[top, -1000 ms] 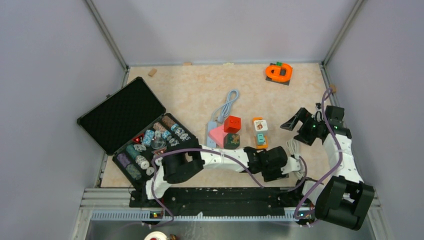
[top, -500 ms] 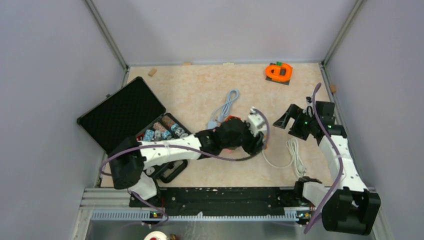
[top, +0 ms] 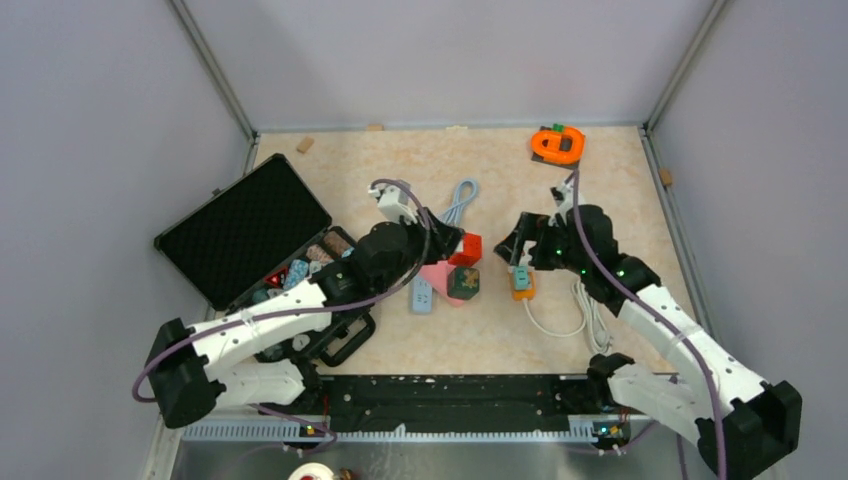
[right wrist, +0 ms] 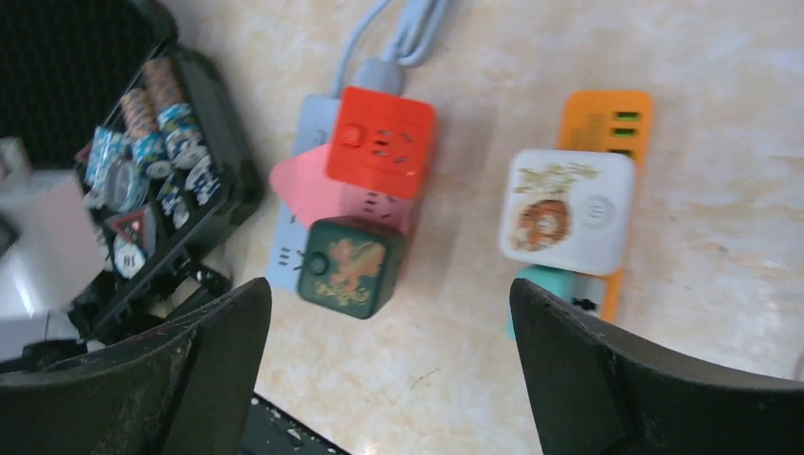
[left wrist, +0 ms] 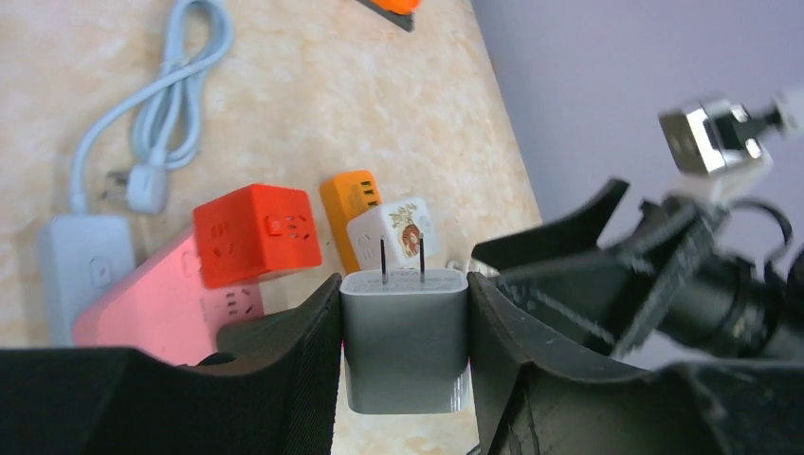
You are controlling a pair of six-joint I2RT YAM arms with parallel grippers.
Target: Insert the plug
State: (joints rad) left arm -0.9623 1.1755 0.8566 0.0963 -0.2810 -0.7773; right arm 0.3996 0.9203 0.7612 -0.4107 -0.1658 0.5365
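The left gripper (left wrist: pixel 405 313) was clenched on the plug (left wrist: pixel 405 341), a small grey block with two thin metal prongs pointing forward, away from the wrist. Its fingers (left wrist: pixel 313 332) pressed the block's two flat sides, and it hung above the worktop (top: pixel 400 190), just short of a cluster of socket blocks. The right gripper (right wrist: pixel 387 284) was spread wide and held nothing, hovering over that cluster.

The plug looked like rigid moulded plastic, probably light, with smooth sides that might slip under a weak pinch. The prongs seemed the delicate part and could bend if pushed in askew. The flat sides of the body, well behind the prongs, seemed the sound place to hold it, as it was held here.

The left wrist view alone showed the plug, its prongs and the grip. Beyond them lay a red cube socket (left wrist: pixel 256 232), a pink power strip (left wrist: pixel 156 308) and a pale grey strip (left wrist: pixel 85 270) with a coiled cable (left wrist: pixel 180 90). The right wrist view looked straight down on the socket faces: a green cube (right wrist: pixel 346 268) beside the red one, and a white cube (right wrist: pixel 567 210) sitting on an orange strip (right wrist: pixel 607 118). The overhead view showed both arms reaching inward from either side, and an open case (top: pixel 240 225) of chips at the left, but the plug itself could not be made out there.
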